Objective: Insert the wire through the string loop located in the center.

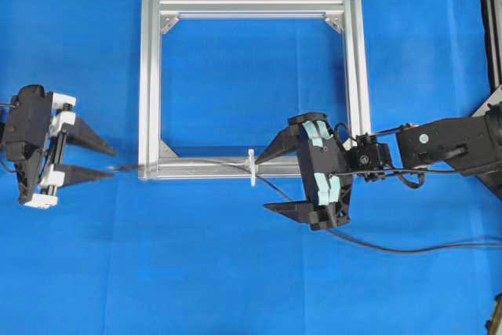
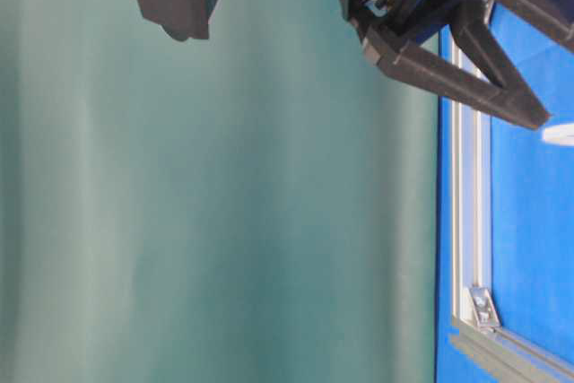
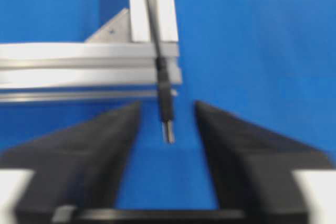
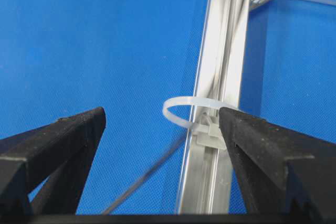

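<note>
Overhead view: the wire (image 1: 208, 163) seems to pass through the string loop (image 1: 252, 167) on the frame (image 1: 150, 76). Left end effector (image 1: 111, 161) and right end effector (image 1: 263, 182) both gape, holding nothing.

Square frame of silver extruded aluminium (image 1: 149, 84): brushed, satin sheen, grooved. On its near bar, thin translucent white plastic string loop (image 4: 185, 109), smooth, slightly glossy. Along that bar, thin black rubbery-sheathed wire (image 3: 165, 90), bright metal tip. Under the frame, blue table covering (image 1: 235, 272): matt, finely textured.
</note>
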